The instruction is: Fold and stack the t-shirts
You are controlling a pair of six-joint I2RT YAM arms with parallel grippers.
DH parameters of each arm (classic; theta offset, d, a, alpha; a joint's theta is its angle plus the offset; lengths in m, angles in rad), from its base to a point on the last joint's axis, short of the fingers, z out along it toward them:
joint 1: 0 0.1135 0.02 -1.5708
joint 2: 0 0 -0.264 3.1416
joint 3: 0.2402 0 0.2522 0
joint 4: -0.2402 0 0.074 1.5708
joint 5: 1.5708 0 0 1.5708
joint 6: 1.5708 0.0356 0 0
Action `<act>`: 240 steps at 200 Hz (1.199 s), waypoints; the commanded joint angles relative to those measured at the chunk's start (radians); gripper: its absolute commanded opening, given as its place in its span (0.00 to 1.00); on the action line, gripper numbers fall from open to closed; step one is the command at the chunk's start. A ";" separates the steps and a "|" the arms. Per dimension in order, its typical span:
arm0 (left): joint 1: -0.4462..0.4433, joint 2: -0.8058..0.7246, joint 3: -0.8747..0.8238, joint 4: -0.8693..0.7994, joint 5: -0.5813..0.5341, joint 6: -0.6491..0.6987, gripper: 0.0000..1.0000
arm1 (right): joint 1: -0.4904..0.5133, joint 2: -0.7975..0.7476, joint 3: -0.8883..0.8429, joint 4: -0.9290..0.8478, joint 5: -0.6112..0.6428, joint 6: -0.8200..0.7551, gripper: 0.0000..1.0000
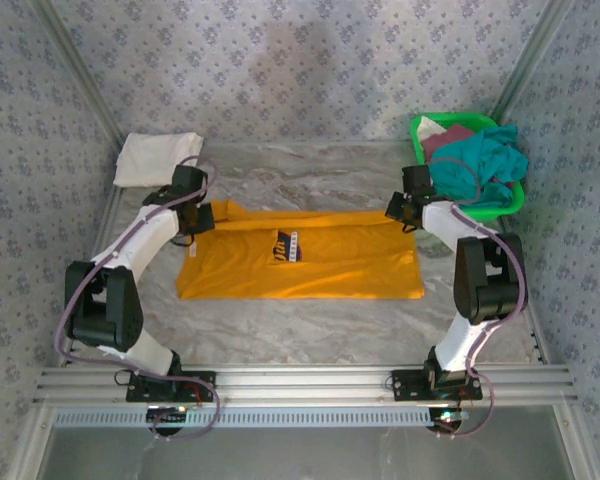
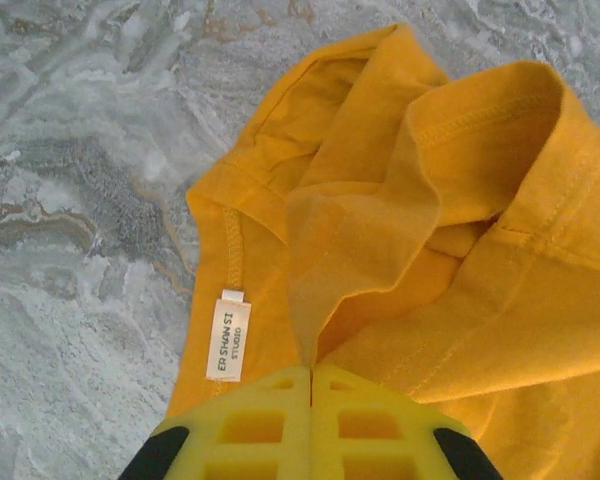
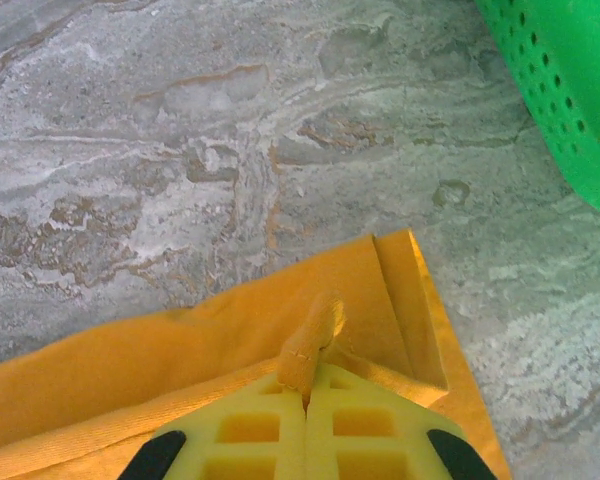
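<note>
Both my jaws are clenching opposite ends of the mustard-orange cloth t-shirt (image 1: 320,272), its long axis running between them.

Chest print (image 1: 288,246) on mustard-orange t-shirt (image 1: 310,268): too small to read from above. Shirt's far corners hidden under left gripper (image 1: 200,222) and right gripper (image 1: 398,212). Cloth nipped between the pressed-together pads partly seen at right wrist. Maroon t-shirt (image 1: 448,136) largely buried beneath teal t-shirt (image 1: 480,162) in green basket (image 1: 495,211). Pale cloth (image 1: 435,127) behind them, kind undetermined. At right wrist, basket cropped by top and right edges. Gripper bodies cut by bottom edges of both wrist views.
</note>
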 commanded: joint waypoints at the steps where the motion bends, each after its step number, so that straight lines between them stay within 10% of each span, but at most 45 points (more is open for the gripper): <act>1: -0.016 -0.035 -0.040 -0.036 -0.029 -0.037 0.00 | 0.002 -0.046 -0.040 -0.013 0.026 -0.001 0.08; 98: -0.059 -0.219 -0.310 -0.016 -0.053 -0.117 0.31 | 0.015 -0.295 -0.304 -0.060 0.027 0.025 0.26; 240: -0.008 0.199 0.224 0.017 0.128 0.145 0.49 | 0.053 0.092 0.058 -0.074 -0.167 0.023 0.31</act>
